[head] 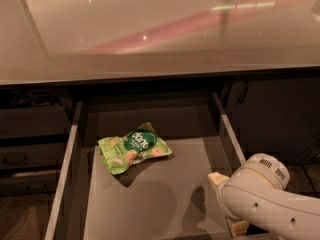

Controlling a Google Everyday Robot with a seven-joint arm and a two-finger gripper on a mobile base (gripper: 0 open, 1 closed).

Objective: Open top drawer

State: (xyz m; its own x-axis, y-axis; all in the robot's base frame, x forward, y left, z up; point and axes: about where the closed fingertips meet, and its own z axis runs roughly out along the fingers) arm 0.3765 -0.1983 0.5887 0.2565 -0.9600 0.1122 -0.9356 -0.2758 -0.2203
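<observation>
- The top drawer [160, 206] stands pulled far out from under the desk [150, 29], its pale floor and side rails exposed.
- A green snack bag [134, 147] lies flat on the drawer floor, left of centre.
- The gripper [226, 201] sits low by the drawer's right rail, mostly hidden behind the white arm [270, 204]; spread or pressed together, I cannot tell.

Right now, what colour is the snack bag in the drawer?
Green snack bag, camera view; gripper at the top drawer front right.
</observation>
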